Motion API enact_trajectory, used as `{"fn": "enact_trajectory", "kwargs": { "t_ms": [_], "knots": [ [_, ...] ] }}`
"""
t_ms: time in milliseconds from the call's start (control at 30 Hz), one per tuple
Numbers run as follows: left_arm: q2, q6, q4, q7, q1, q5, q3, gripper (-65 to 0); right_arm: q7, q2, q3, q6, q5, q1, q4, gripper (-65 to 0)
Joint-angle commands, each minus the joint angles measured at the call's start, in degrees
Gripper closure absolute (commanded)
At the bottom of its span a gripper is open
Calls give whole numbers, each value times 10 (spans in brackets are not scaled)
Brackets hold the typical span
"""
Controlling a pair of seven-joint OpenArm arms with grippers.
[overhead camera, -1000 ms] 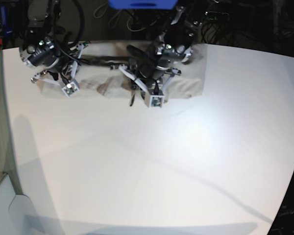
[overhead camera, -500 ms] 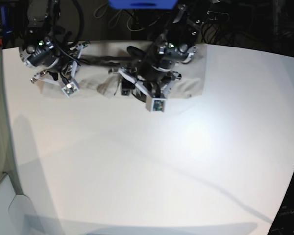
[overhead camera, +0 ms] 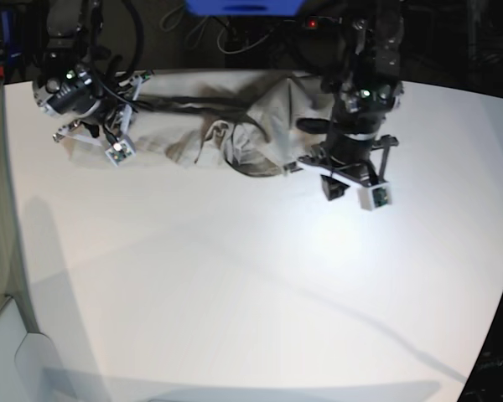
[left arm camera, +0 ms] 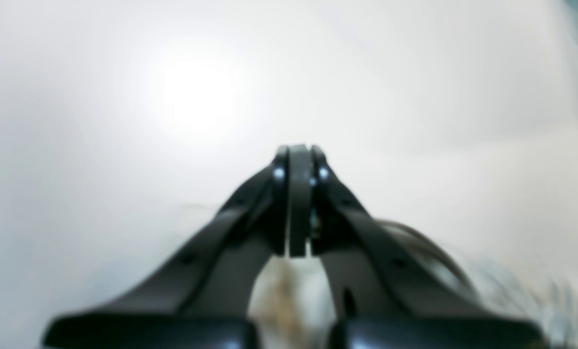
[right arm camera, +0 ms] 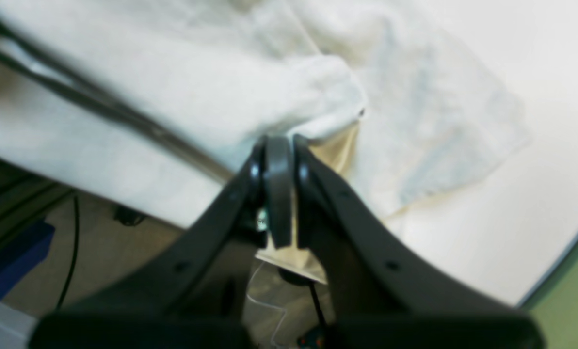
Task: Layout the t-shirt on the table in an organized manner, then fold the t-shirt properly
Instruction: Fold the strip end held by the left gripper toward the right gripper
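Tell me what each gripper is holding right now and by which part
The right gripper is shut on a bunched edge of the light beige-grey cotton t-shirt. The left gripper is shut; no cloth shows between its fingertips.

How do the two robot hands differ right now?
The right hand is pinched on a fold of the t-shirt; the left hand is shut with nothing visible between its fingers. The right sits at the table's far corner, the left nearer the middle. Both are black and closed.
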Motion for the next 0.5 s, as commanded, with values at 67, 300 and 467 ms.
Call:
{"fn": "enact_trajectory", "kwargs": {
  "t_ms": [67,300,467],
  "knots": [
    [2,4,2,0,-3,-7,-8,-1,8,1,1,2,3,12,-8,0],
    [3,0,-61,150,-35,-8,84,-2,8,0,1,2,3,20,-12,0],
    [-11,-28,-42,139,-43,-9,192,-2,7,1,1,2,3,26,-12,0]
  ]
}}
